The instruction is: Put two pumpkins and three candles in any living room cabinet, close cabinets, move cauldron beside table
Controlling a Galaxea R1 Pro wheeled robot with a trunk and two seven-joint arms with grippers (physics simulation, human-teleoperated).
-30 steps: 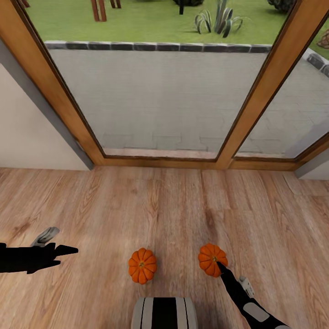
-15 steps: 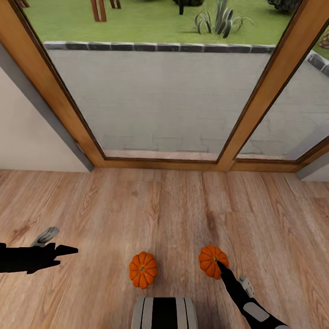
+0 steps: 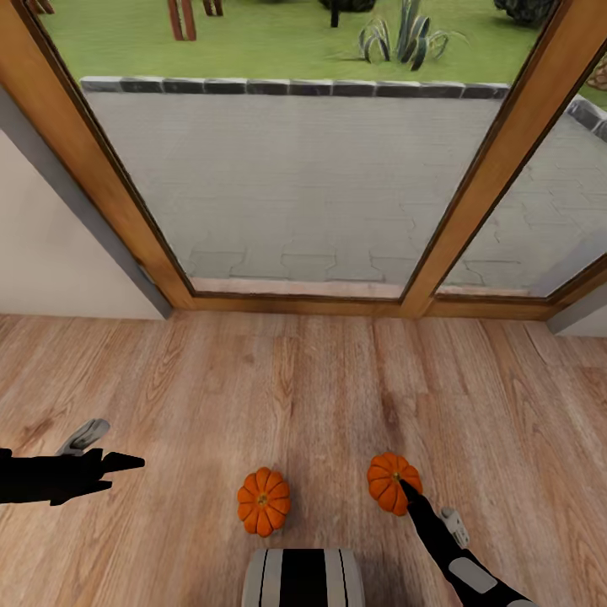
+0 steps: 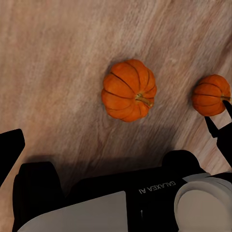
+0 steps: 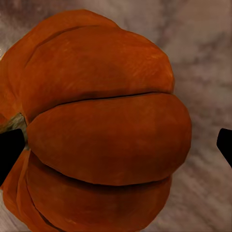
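Two orange ribbed pumpkins lie on the wood floor just ahead of my base. The left pumpkin [image 3: 263, 502] [image 4: 129, 90] lies free. The right pumpkin [image 3: 390, 480] [image 4: 210, 95] [image 5: 101, 125] has my right gripper [image 3: 406, 491] [image 5: 116, 147] at its near side. That gripper is open, and the pumpkin sits close up between its fingertips [image 5: 9, 151]. My left gripper [image 3: 126, 462] [image 4: 116, 145] hovers open to the left of the pumpkins and holds nothing.
A wood-framed glass door [image 3: 295, 185] runs along the far side of the floor, with a paved patio and lawn beyond. A pale wall [image 3: 51, 253] stands at the left. My own base [image 3: 303, 577] [image 4: 145, 193] is at the near edge.
The whole picture has shifted slightly, so the camera moved. Both pumpkins now sit a little nearer my base. Both grippers keep their pose.
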